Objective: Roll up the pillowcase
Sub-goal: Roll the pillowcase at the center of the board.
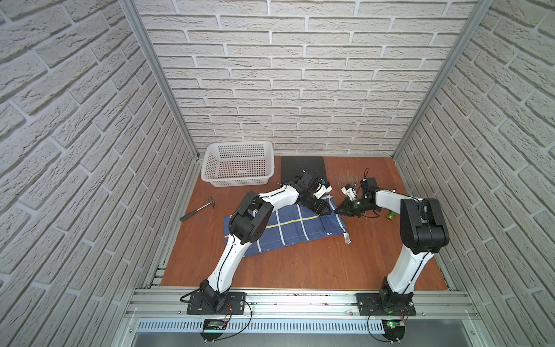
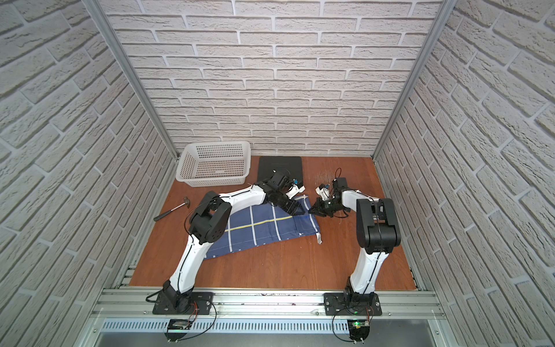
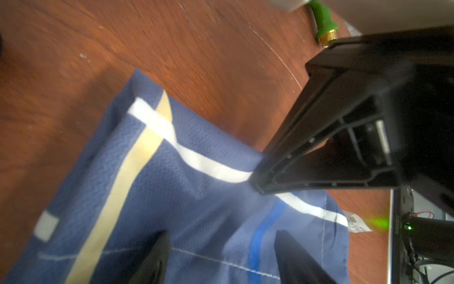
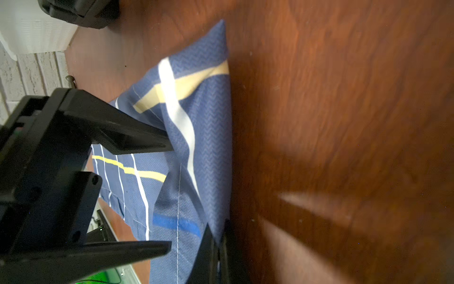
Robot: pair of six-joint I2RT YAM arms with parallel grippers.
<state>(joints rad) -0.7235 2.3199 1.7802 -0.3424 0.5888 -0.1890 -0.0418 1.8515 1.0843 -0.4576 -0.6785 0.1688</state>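
The brown worktop (image 1: 300, 264) is taken up at its middle by the pillowcase (image 1: 300, 228), which is spread nearly flat and not rolled, navy with a white grid and a yellow line. Its left part is hidden in both top views by the elbow of the left arm (image 1: 247, 222). Beyond the pillowcase, toward the back wall, a white basket (image 1: 210, 168) and a black mat (image 1: 303, 166) are seen; a hammer (image 1: 196, 209) is laid to the pillowcase's left, apart from it. Over the pillowcase's far right corner the left gripper (image 1: 326, 211) is held with jaws spread, and the cloth's edge is pinched there by the pressed-together jaws of the right gripper (image 4: 217, 243). A green brass-ended fitting (image 3: 324, 22) is seen right of the pillowcase, and a small white care tag (image 1: 347, 238) is attached at its near right corner.
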